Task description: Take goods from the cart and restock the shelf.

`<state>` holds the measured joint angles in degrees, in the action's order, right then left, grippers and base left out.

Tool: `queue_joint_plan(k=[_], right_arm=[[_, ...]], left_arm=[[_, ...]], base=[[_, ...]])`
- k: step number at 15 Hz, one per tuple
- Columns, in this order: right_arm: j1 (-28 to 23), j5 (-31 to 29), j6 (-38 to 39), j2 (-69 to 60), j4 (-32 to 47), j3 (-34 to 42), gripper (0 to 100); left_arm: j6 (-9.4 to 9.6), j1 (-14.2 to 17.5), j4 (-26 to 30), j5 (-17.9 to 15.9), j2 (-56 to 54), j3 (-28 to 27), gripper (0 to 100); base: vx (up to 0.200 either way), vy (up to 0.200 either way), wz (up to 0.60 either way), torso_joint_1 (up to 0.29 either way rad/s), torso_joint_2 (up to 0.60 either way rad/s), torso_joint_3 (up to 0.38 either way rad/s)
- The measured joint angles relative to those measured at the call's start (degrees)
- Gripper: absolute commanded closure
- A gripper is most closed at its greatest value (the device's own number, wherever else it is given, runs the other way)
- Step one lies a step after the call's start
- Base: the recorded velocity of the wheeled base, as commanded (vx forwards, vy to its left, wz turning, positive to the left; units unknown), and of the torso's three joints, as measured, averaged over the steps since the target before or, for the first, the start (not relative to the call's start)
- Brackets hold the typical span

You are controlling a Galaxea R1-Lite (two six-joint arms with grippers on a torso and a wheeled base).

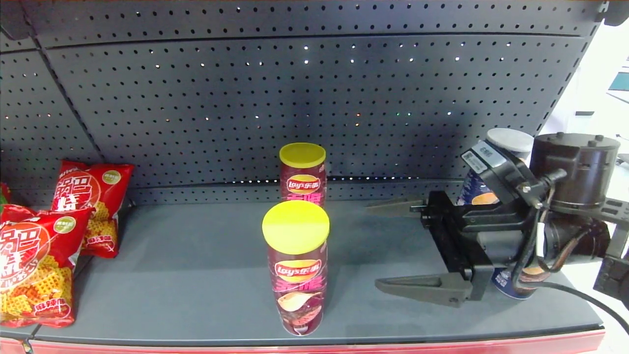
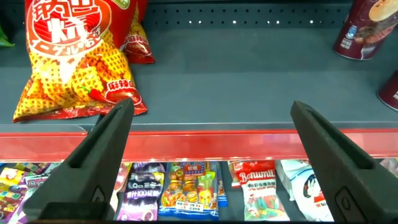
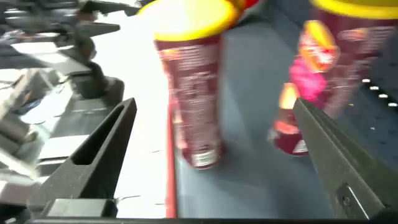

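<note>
Chip can (image 1: 296,268) upright at shelf (image 1: 196,275) front, second chip can (image 1: 302,173) behind it, our right gripper (image 1: 373,246) spread empty beside them, left gripper (image 2: 211,107) spread too, perhaps a blue can (image 1: 511,140) behind our arm.

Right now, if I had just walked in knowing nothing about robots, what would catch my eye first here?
Two maroon chip cans with bright yellow lids stand upright in the middle of the shelf, the front can near its edge and the rear can close to the pegboard back. To their right the right pincer gapes open, its tips aimed toward them. At the far left lean red snack bags.
</note>
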<state>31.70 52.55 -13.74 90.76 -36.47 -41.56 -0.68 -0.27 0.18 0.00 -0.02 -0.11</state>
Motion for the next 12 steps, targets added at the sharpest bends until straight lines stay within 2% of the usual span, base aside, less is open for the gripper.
queue_joint_plan(k=[6,12], right_arm=[[4.8,-0.1,0.0,-0.6,0.0,0.9,0],[5.9,-0.1,0.0,4.2,-0.2,0.8,0]], left_arm=[[0.02,0.0,0.0,0.0,0.0,0.0,0],[0.02,0.0,0.0,0.0,0.0,0.0,0]], base=[[0.0,0.0,0.0,0.0,0.0,0.0],[0.0,0.0,0.0,0.0,0.0,0.0]])
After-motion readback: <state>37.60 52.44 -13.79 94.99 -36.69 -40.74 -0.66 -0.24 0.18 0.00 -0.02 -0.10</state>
